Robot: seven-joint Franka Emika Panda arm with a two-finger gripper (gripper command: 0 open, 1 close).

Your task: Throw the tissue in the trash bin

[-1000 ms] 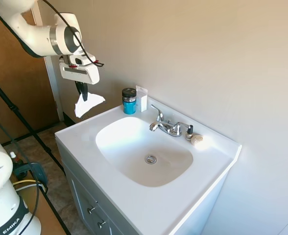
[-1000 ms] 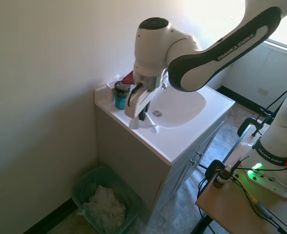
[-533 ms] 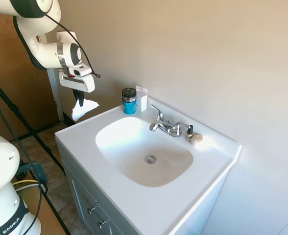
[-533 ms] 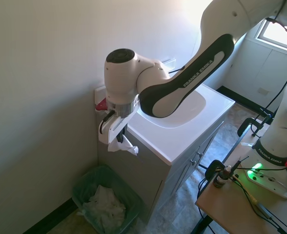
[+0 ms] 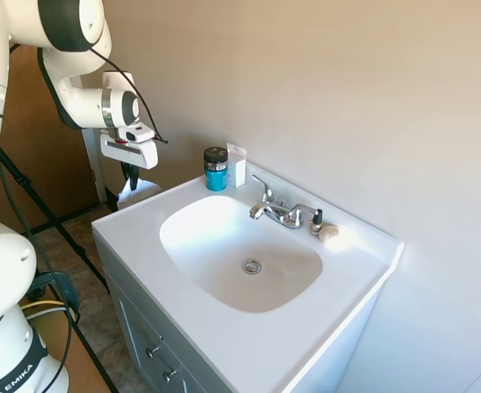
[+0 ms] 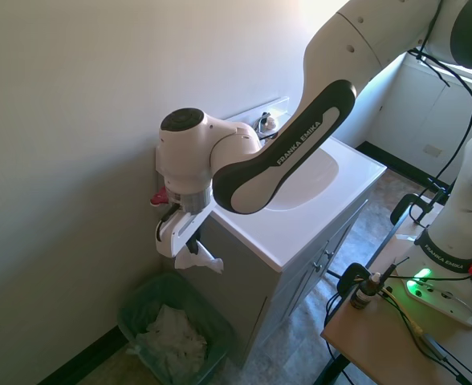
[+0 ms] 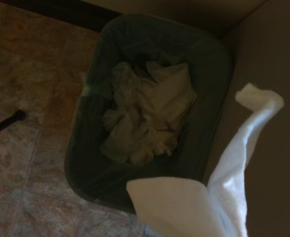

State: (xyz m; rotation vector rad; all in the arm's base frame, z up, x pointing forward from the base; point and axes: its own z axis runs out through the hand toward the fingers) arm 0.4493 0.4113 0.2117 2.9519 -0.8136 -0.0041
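Beside the vanity, off its wall-side end: the gripper [image 6: 189,243] hangs in the air, pointing down, above the trash bin [image 6: 136,303].
Gripper state: clenched on the tissue [image 6: 197,261]; in the first exterior view the dark fingers [image 5: 130,173] pinch the top of the white paper.
Tissue: crumpled white paper dangling just under the gripper [image 5: 130,179], with a pointed corner sticking out toward 3 o'clock in the second exterior view; clear of the floor and not in the bin.
Tissue from the first exterior view: the tissue [image 5: 136,191] shows at about 9 o'clock from the sink basin [image 5: 239,250], just past the edge of the countertop [image 5: 134,233].
Trash bin: dark green, lined, standing on the tiled floor [image 7: 17,74] against the wall, at about 7 o'clock from the gripper in the second exterior view; crumpled pale paper [image 6: 172,337] already lies inside.
Wrist view: the bin [image 7: 90,168] fills the middle with the wad of paper [image 7: 145,116] in it; the held tissue [image 7: 224,187] rises bright white along the near edge, beside the bin's rim.
Countertop items: a blue jar with a black lid [image 5: 216,169] and a small white upright card [image 5: 236,164] stand near the wall at 11 o'clock from the basin; the chrome faucet [image 5: 280,210] sits at its 1 o'clock, with a small pale lump [image 5: 329,233] beside it.
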